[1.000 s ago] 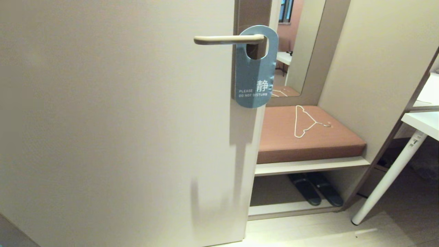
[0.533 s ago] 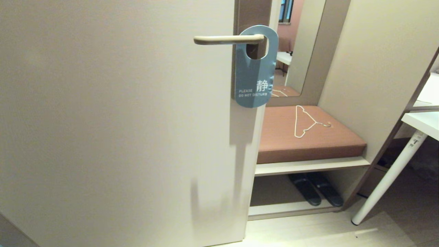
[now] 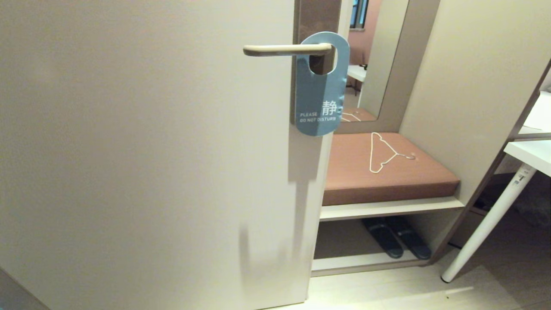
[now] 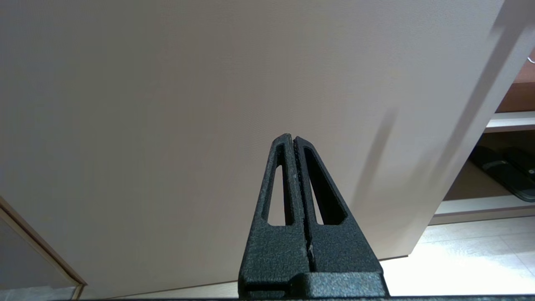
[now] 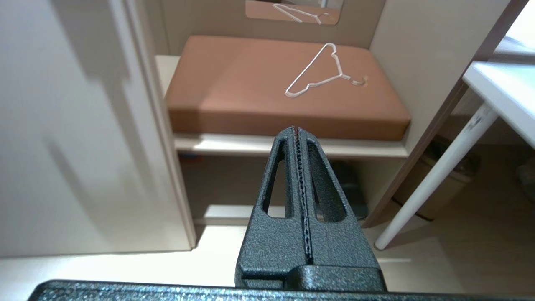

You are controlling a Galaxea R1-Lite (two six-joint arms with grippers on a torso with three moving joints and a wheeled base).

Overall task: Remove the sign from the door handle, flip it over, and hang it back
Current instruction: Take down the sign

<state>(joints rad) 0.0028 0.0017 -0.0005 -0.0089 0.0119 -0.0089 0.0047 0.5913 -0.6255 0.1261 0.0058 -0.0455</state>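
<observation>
While the sign hangs blue face out on the handle, both grippers sit low, fingers pressed together and empty: left gripper facing the door, right gripper apparently pointing toward the cushion bearing a hanger.

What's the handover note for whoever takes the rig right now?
Left claw: shut, empty, facing the plain door panel, low down.
Right claw: shut, empty, pointed toward the brown bench cushion with the white wire hanger on it.
The sign hangs on the door handle, blue face out, "PLEASE DO NOT DISTURB" showing.
Done: nothing; the sign is untouched.
Left: lift the sign off, flip it, rehang it.
</observation>
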